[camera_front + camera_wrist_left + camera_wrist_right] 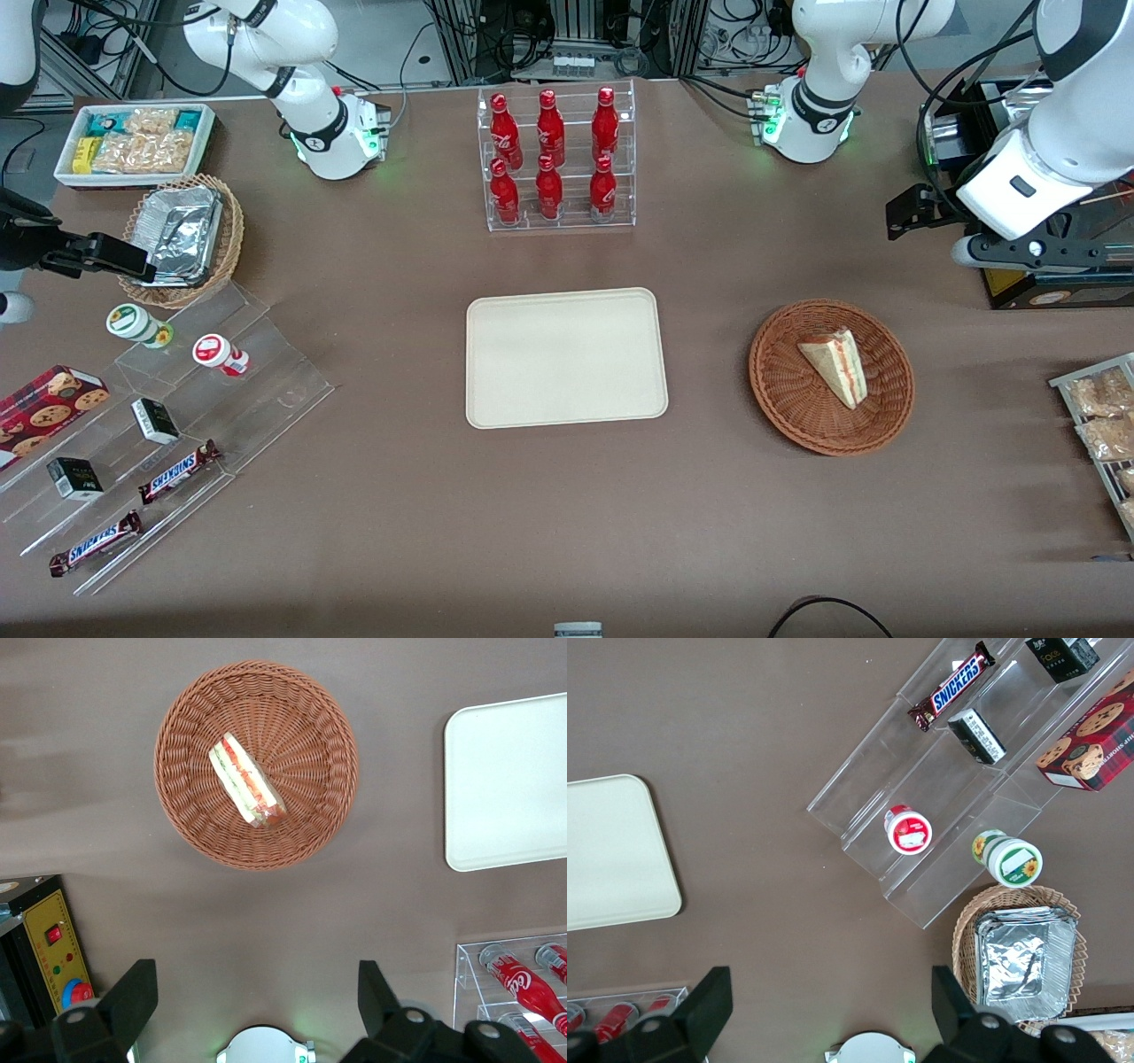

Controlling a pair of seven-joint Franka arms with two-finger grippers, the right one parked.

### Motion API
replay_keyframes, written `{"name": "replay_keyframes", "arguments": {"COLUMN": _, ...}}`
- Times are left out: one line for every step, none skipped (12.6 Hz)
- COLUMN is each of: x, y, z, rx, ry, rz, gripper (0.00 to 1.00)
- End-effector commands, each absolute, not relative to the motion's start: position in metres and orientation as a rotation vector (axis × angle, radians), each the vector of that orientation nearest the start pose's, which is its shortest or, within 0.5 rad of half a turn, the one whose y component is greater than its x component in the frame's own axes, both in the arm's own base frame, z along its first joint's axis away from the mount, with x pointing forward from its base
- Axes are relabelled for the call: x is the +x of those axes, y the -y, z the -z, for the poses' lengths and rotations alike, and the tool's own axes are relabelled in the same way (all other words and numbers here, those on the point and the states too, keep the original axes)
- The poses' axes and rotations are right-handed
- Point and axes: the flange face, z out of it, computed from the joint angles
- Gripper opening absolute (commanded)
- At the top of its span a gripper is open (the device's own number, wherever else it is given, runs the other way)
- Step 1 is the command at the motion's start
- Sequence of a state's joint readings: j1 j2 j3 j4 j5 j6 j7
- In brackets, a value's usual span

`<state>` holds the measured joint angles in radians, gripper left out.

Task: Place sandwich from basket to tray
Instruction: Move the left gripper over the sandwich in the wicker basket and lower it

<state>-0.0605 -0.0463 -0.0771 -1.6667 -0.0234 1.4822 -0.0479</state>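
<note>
A brown tabletop (399, 496) seen from the front: nearest the camera, toward the parked arm's end, Snickers bars (178, 470) and small dark boxes (155, 420) lie on a clear stepped display (266, 390), with two round lidded cups (220, 354) on its upper steps. At the middle of the tabletop sits the cream tray (567, 357), bare, its long sides running across the view. Toward the working arm's end, level with the tray and well apart from it, rests the basket (780, 390), a reddish-brown wicker bowl. The sandwich (836, 364) lies inside it, a pale wedge pointing toward about five o'clock in the front view, red and green layers showing along one edge. Farther from the camera than the tray, a clear rack (558, 155) holds six red bottles (549, 186). At the parked arm's end, a tan wicker basket of foil trays (182, 235) stands near a white bin of snack packets (133, 142). The working arm's claw (257, 1010) hangs well above the tabletop, farther from the front camera than the basket; its wrist view shows dark fingers (133, 1001) spread wide, holding nothing, with basket and sandwich in sight between them
</note>
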Motion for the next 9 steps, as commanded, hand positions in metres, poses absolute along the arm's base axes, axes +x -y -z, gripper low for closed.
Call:
{"name": "replay_keyframes", "arguments": {"x": 0.523, "y": 0.078, "z": -0.603, "rx": -3.147, "ry": -0.128, "rz": -0.192, "gripper": 1.00}}
{"name": "replay_keyframes", "arguments": {"x": 0.525, "y": 0.078, "z": -0.601, "rx": -3.147, "ry": -0.128, "rz": -0.182, "gripper": 1.00}}
{"name": "replay_keyframes", "arguments": {"x": 0.527, "y": 0.078, "z": -0.595, "rx": -3.144, "ry": -0.130, "rz": -0.177, "gripper": 1.00}}
{"name": "replay_keyframes", "arguments": {"x": 0.528, "y": 0.078, "z": -0.587, "rx": -3.145, "ry": -0.131, "rz": -0.167, "gripper": 1.00}}
{"name": "replay_keyframes", "arguments": {"x": 0.529, "y": 0.077, "z": -0.579, "rx": -3.146, "ry": -0.130, "rz": -0.174, "gripper": 1.00}}
{"name": "replay_keyframes", "arguments": {"x": 0.532, "y": 0.077, "z": -0.565, "rx": -3.144, "ry": -0.129, "rz": -0.196, "gripper": 1.00}}
{"name": "replay_keyframes", "arguments": {"x": 0.534, "y": 0.077, "z": -0.551, "rx": -3.144, "ry": -0.128, "rz": -0.201, "gripper": 1.00}}
{"name": "replay_keyframes", "arguments": {"x": 0.538, "y": 0.078, "z": -0.532, "rx": -3.146, "ry": -0.126, "rz": -0.189, "gripper": 1.00}}
{"name": "replay_keyframes", "arguments": {"x": 0.538, "y": 0.078, "z": -0.511, "rx": -3.149, "ry": -0.123, "rz": -0.177, "gripper": 1.00}}
